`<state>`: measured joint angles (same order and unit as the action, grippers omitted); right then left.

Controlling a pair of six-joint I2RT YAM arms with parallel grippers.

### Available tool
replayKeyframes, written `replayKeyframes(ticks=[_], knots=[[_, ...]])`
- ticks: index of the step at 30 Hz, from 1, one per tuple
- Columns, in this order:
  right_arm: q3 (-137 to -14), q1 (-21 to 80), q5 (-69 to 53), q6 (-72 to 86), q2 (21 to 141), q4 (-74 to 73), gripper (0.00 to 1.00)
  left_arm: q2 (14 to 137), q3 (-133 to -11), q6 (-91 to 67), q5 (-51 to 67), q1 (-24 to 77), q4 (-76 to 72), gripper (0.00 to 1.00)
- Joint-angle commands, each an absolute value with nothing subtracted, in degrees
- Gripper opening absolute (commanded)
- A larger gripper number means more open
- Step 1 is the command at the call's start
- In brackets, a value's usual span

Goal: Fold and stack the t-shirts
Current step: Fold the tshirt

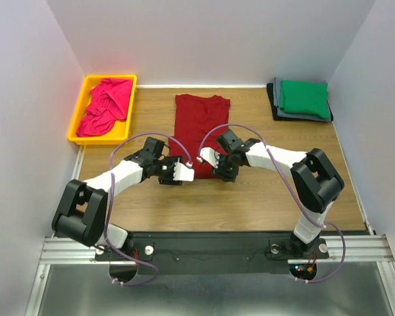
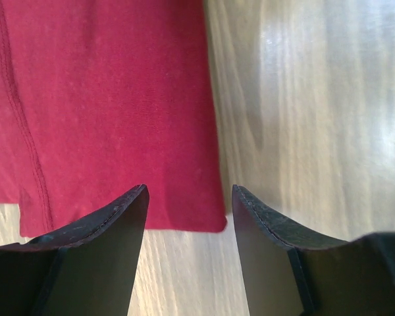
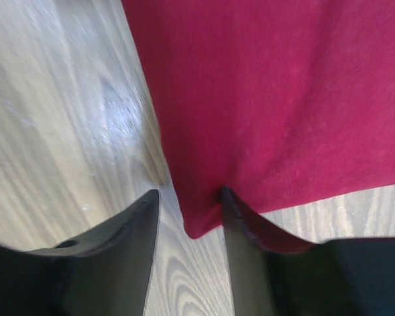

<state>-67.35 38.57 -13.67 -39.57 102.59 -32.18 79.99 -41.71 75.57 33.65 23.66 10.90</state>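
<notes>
The left gripper (image 2: 189, 191) is showing its two dark, wedge-shaped fingers at the bottom of its wrist view, standing well apart and holding nothing; they are hovering just above the near-left corner of the dark red t-shirt (image 2: 118, 99). The right gripper (image 3: 189, 192) is sitting at the near-right corner with its jaws narrower but also apart; the corner is lying in the gap, and one finger seems to be touching the hem or slipping under it, though the cloth is not looking pinched yet. The shirt is lying flat as a long narrow strip in the middle of the wooden table (image 1: 263, 191), collar end far from the arms. The main risk, as I am judging it, is an uneven pick: one jaw may be catching only the top layer of knit, or the left may be closing on bare wood, so the hem would be rising skewed and the fold going crooked; the smooth, glossy board may also be letting the cloth slide. The fabric is looking soft and fine-ribbed, with a stitched seam near one edge. Farther out, a magenta-pink tee (image 1: 105, 105) is lying crumpled in a yellow bin (image 1: 109, 78) at far left; a green tee (image 1: 305, 99) is resting folded on grey (image 1: 296, 116) and black (image 1: 270, 99) ones at far right.
</notes>
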Motion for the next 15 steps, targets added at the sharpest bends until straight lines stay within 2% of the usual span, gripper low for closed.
replayKeyframes(ticks=[1, 3, 6, 7, 9, 10, 12, 13, 15], knots=[[-64.69, 38.93, -10.46, -40.78, 103.71, -27.51, 0.45, 82.08, -40.69, 75.06, 31.29, 24.87, 6.94, 0.65], [-63.29, 39.11, -9.23, -40.78, 103.71, -26.55, 0.42, 83.75, -40.87, 75.5, 29.98, 25.05, 7.12, 0.63], [-62.23, 39.29, -7.65, -40.08, 103.8, -26.1, 0.27, 85.34, -41.75, 77.16, 29.79, 25.22, 9.48, 0.59], [-62.05, 39.37, -7.47, -39.82, 103.28, -26.02, 0.17, 85.25, -41.66, 77.34, 29.97, 25.31, 10.19, 0.54], [-61.53, 39.64, -7.3, -39.03, 102.48, -26.1, 0.09, 84.9, -41.31, 77.43, 30.14, 25.49, 10.37, 0.47], [-61.09, 39.64, -7.12, -38.76, 101.96, -26.19, 0.01, 84.73, -41.05, 77.52, 30.15, 25.75, 10.72, 0.42], [-60.82, 39.99, -7.03, -37.8, 100.47, -26.45, 0.01, 84.29, -40.96, 76.82, 30.32, 26.28, 11.07, 0.31], [-60.47, 40.08, -7.21, -37.71, 99.94, -26.54, 0.01, 84.11, -41.04, 76.56, 30.32, 26.45, 11.51, 0.19], [-60.12, 40.17, -7.21, -37.18, 98.1, -27.15, 0.01, 82.97, -41.22, 76.47, 30.58, 26.8, 12.65, 0.09]])
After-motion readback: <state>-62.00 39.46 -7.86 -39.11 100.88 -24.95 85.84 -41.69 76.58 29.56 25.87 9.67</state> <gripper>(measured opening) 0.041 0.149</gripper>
